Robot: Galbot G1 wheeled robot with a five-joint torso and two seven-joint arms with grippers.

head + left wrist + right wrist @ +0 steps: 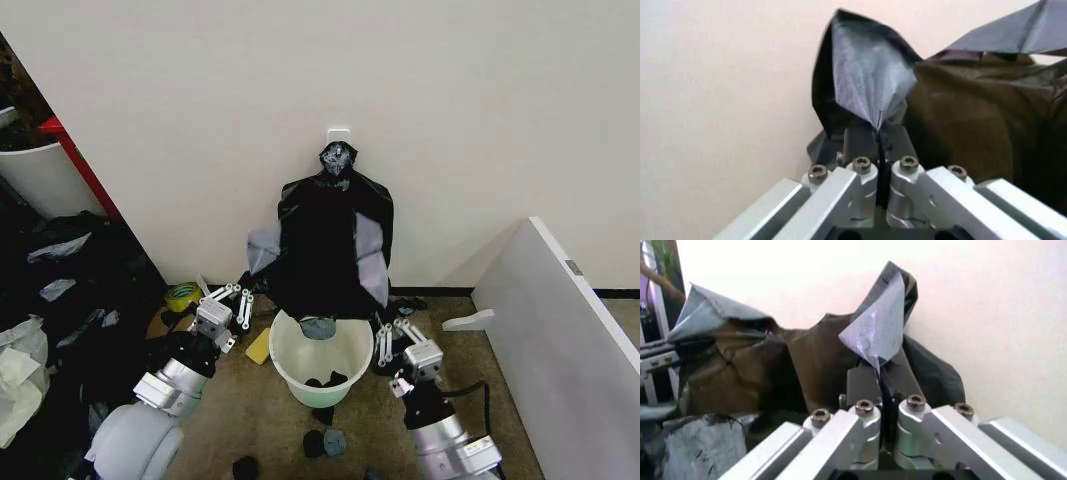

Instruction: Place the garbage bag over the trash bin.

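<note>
Two grippers sit low in my head view, one either side of the trash bin (322,358). My left gripper (229,301) is just beside the bin's left rim, and on its wrist camera I see the fingers (863,145) clenched on a pleated corner of the garbage bag (870,80), which stands up from the pinch. My right gripper (396,336) is just beside the right rim; its fingers (863,385) are likewise clamped on a grey-sheened fold of the bag (877,325).

The white bin stands on the floor (500,400) near the wall (300,80), with a few dark scraps inside and more on the floor before it. The garbage bag (325,250) hangs spread between the two grippers, rising behind and above the bin's far rim, against the wall. A knotted dark bunch (337,158) hangs on the wall just above it. A white board (560,320) leans at the right, and a yellow tape roll (182,296) lies on the floor to the left.
</note>
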